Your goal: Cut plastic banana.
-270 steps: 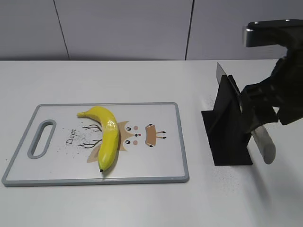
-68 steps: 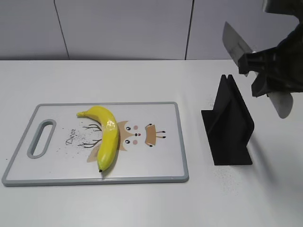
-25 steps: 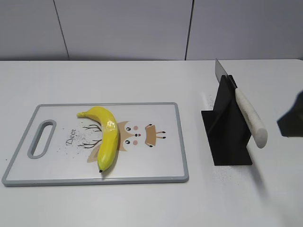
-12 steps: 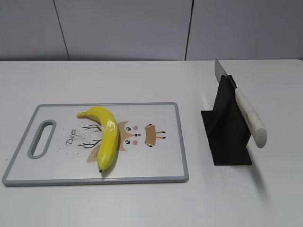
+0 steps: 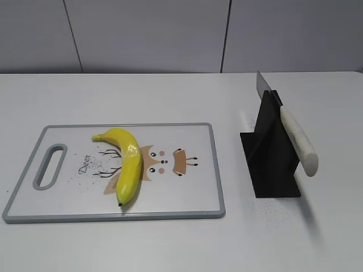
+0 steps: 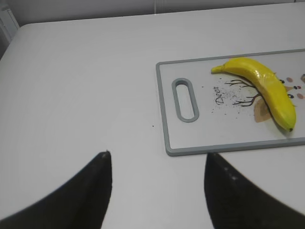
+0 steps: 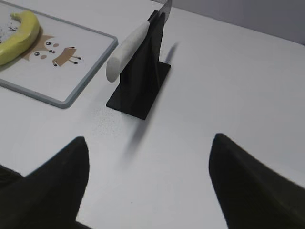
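The plastic banana (image 5: pixel 127 162) lies whole on the grey-rimmed cutting board (image 5: pixel 210 170), over the deer print, stem to the back left and black tip toward the front. It also shows in the left wrist view (image 6: pixel 264 88) and the right wrist view (image 7: pixel 18 38). A knife with a white handle (image 5: pixel 298 141) rests in a black stand (image 5: pixel 271 158) to the right of the board. My left gripper (image 6: pixel 157 162) is open and empty over bare table left of the board. My right gripper (image 7: pixel 148 148) is open and empty, in front of the stand. Neither arm shows in the exterior view.
The white table (image 5: pixel 170 243) carries the board (image 6: pixel 190 148) and the stand (image 7: pixel 140 81). The knife handle (image 7: pixel 126 52) sticks out toward the front of the stand. Grey wall panels run behind the table.
The right gripper lifted the knife from the stand, then set it back in the slot, let go and drew away out of the exterior view. The banana has not moved.
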`<state>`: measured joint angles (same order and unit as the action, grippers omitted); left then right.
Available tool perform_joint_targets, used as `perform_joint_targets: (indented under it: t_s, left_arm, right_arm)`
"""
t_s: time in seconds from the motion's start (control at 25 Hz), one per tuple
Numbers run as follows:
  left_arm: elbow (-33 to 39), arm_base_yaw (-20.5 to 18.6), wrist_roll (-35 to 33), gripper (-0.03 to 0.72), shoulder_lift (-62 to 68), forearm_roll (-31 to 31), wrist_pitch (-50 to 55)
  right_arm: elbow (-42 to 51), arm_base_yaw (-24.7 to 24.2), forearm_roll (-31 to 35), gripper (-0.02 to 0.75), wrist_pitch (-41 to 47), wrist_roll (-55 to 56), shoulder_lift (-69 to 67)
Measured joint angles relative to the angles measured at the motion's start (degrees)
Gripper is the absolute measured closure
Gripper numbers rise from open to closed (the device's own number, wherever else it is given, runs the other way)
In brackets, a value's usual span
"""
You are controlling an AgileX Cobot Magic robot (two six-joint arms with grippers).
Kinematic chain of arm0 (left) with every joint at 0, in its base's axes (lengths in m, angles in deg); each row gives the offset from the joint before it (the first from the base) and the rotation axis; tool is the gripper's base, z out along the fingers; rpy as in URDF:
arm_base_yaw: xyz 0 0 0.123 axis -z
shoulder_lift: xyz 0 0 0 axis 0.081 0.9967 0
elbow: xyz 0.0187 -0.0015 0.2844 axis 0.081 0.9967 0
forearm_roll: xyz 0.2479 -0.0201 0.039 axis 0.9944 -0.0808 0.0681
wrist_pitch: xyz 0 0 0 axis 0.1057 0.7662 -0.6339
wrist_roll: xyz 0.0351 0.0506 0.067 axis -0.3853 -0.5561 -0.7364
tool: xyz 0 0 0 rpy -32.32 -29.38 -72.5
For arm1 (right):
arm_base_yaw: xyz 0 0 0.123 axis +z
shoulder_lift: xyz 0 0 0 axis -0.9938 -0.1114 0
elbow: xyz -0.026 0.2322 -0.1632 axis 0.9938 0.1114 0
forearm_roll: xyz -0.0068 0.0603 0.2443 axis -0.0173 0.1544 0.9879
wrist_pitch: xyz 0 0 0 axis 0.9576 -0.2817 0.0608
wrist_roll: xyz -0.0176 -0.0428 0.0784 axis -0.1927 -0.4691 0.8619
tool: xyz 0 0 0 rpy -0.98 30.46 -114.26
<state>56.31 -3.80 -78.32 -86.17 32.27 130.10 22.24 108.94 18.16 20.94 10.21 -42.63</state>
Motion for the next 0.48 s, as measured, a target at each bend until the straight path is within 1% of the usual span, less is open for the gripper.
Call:
perform_joint_targets:
  t_s: [0.12,0.36,0.48]
  left_arm:
    - [0.0,0.0,-0.1,0.099,0.0,0.0,0.0]
    - [0.0,0.0,0.0,0.099,0.0,0.0,0.0]
    - [0.0,0.0,-0.1,0.099,0.0,0.0,0.0]
  right_arm:
    - [0.0,-3.8,0.1,0.144,0.0,0.0,0.3]
    - [0.0,-17.6,0.3,0.144,0.0,0.0,0.3]
    - [0.0,-20.5,0.3,0.144,0.0,0.0,0.3]
